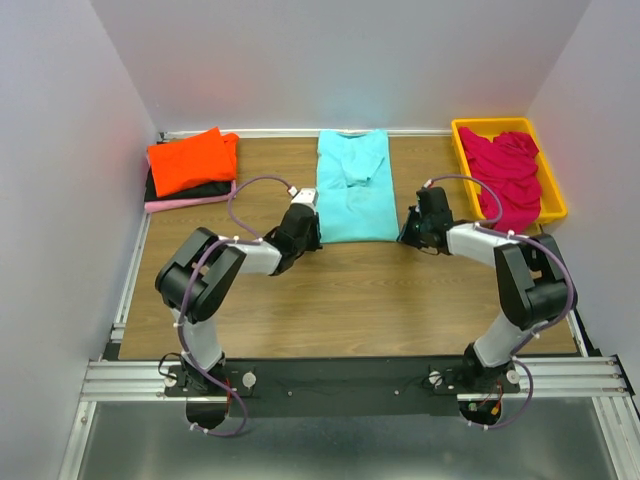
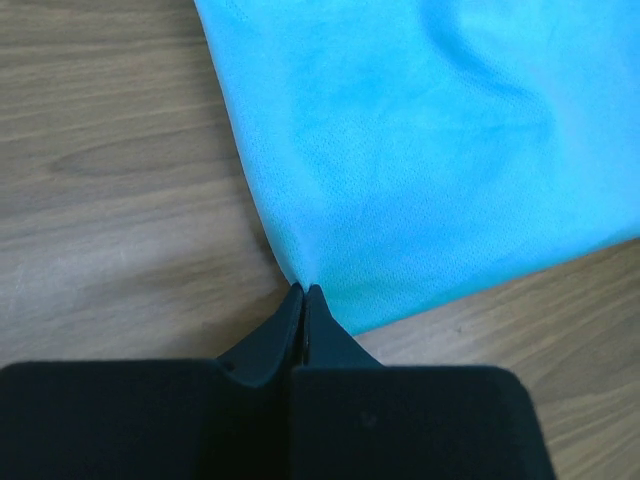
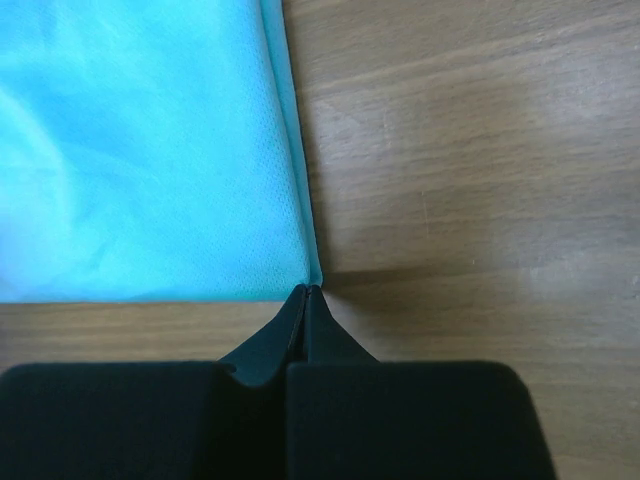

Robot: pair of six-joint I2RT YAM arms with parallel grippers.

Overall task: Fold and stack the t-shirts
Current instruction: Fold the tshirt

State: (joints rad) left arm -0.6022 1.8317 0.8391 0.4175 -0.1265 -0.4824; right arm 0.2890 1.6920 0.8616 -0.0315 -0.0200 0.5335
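A turquoise t-shirt [image 1: 354, 187] lies flat and partly folded into a long strip at the table's middle back. My left gripper [image 1: 313, 232] is shut on its near left corner [image 2: 300, 270]. My right gripper [image 1: 404, 232] is shut on its near right corner [image 3: 310, 272]. Both corners lie at table level. A folded stack stands at the back left: an orange-red shirt [image 1: 190, 160] on top, a black one [image 1: 200, 190] under it, and a pale pink one [image 1: 165, 205] at the bottom. A magenta shirt [image 1: 505, 170] lies crumpled in the tray.
A yellow plastic tray [image 1: 553, 190] stands at the back right. White walls close in the table on three sides. Bare wooden tabletop [image 1: 350, 300] stretches between the shirt and the arm bases.
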